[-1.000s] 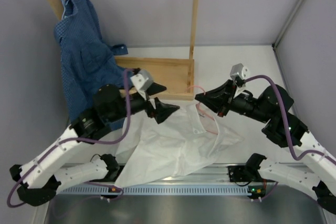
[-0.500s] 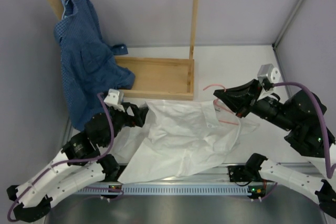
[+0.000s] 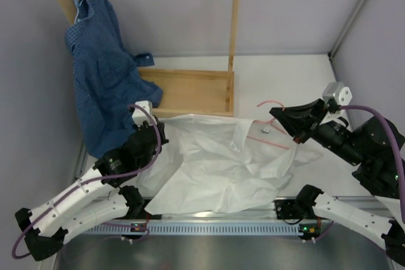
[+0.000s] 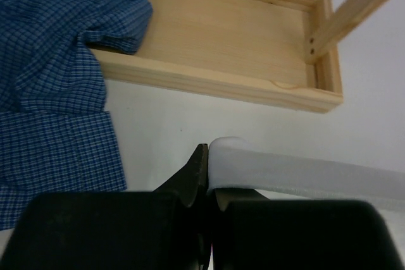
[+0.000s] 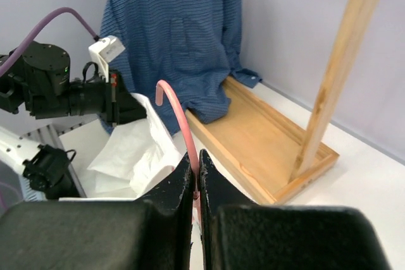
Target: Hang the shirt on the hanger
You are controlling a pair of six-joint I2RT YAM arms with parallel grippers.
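At the middle of the bench (image 3: 297, 77), just in front of the wooden tray (image 3: 190, 93), the shirt (image 3: 215, 172) lies spread and wrinkled, its collar end toward the right arm. The left fingers (image 4: 201, 172) are clenched on a folded edge of it at its far left corner. The right fingers (image 5: 188, 178) are clamped on the neck of the hanger (image 3: 271, 143), hook up, with one pink arm lying across the collar area; whether it is under the cloth cannot be told. The step in hand looks like threading the hanger into the shirt. Next, the hanger likely needs sliding further under the collar toward the left shoulder while the left side holds the cloth taut, close to the blue checked shirt (image 3: 101, 61).
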